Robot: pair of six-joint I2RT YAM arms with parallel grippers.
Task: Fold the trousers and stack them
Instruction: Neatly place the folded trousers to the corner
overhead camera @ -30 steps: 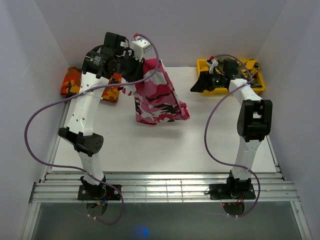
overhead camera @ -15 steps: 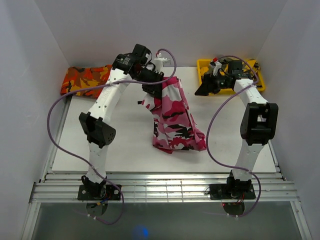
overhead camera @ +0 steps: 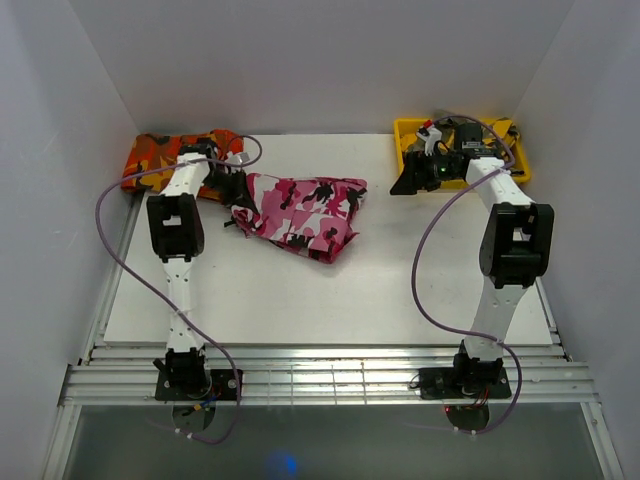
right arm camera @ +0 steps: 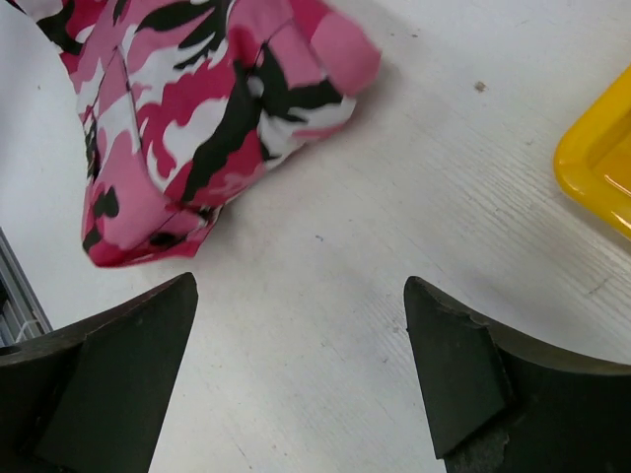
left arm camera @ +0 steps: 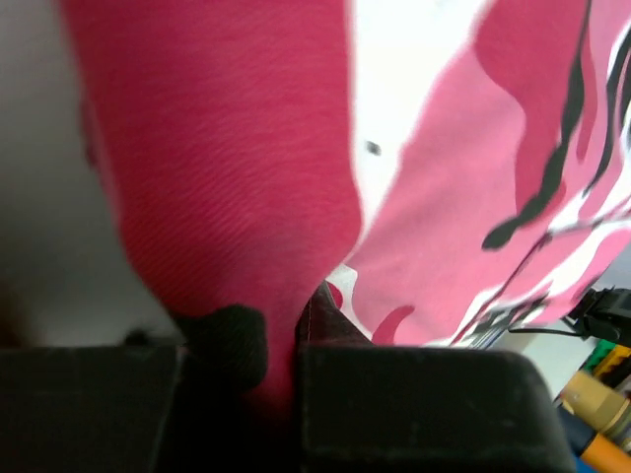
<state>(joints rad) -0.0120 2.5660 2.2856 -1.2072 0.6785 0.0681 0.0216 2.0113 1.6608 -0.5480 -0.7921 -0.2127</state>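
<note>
Pale walls [overhead camera: 330, 60] box in a flat white tabletop [overhead camera: 400, 290]. At 10 o'clock lies an orange-red camouflage cloth pile [overhead camera: 160, 155]. Beside it the left gripper [overhead camera: 232, 193] pinches the pink, white and black camouflage fabric trousers [overhead camera: 300, 210], rumpled at 11 o'clock. At 2 o'clock the right gripper [overhead camera: 400, 180] gapes, empty, before a yellow plastic tray [overhead camera: 400, 135]

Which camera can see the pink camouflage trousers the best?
The top camera: there the trousers show almost whole, lying crumpled on the table. The left wrist camera is too close and shows only blurry pink cloth pinched in the left pincer. The right wrist camera catches just one end of them.
</note>
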